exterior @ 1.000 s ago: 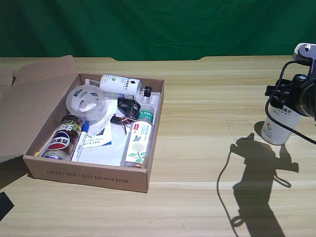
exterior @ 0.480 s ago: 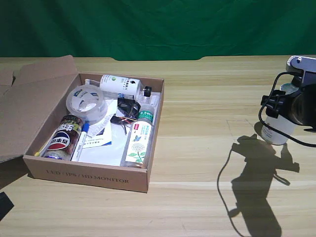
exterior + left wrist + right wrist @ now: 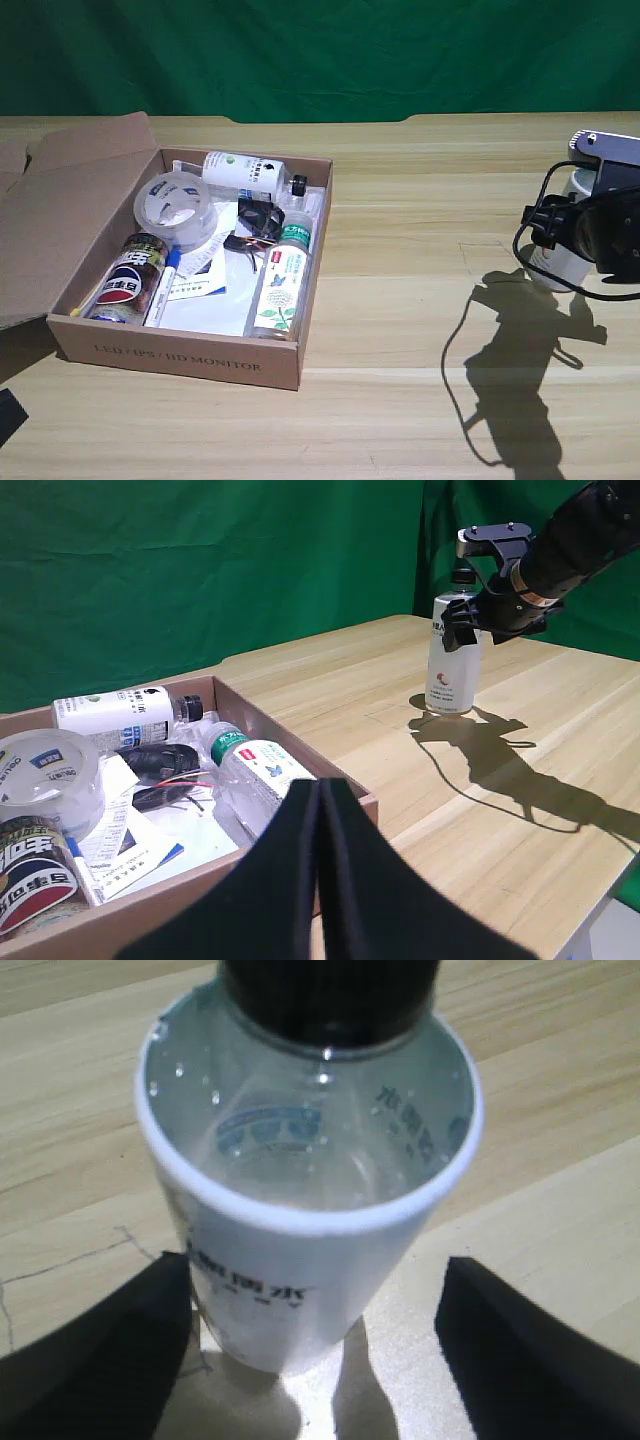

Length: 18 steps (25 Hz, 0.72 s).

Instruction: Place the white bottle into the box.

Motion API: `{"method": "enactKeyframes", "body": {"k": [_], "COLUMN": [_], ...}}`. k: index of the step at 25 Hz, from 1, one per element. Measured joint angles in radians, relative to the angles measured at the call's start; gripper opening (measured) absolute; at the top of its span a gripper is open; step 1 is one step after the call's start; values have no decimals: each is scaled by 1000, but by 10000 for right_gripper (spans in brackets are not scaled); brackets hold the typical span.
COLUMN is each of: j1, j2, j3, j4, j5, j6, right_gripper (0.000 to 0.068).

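The white bottle (image 3: 558, 266) stands upright on the table at the exterior view's right, far from the box (image 3: 180, 356). It shows as a white label wrap with dark text, a clear shoulder and a black cap (image 3: 310, 1220). In the left wrist view the bottle (image 3: 448, 675) stands beyond the box's corner. My right gripper (image 3: 578, 232) hangs over it and hides most of it. The right wrist view shows my gripper (image 3: 315, 1355) open, with one dark finger (image 3: 100, 1350) on each side of the bottle's lower body and a gap on one side.
The open box's flap lid (image 3: 60, 205) lies at the exterior view's left. Inside are a white bottle with a green logo (image 3: 245, 172), a tape roll (image 3: 175, 207), a cola can (image 3: 128, 280), a green-capped clear bottle (image 3: 282, 280) and papers. A cable (image 3: 455, 340) hangs from my arm.
My right gripper has come down around the white bottle and shifted slightly left in the exterior view, hiding more of it. The bottle itself has stayed in place.
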Motion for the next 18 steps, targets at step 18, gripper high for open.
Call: {"method": "enactKeyframes", "body": {"k": [18], "j1": [0], "j2": [149], "j3": [-18], "j4": [-126], "j5": [62], "j6": [112], "right_gripper": [584]}}
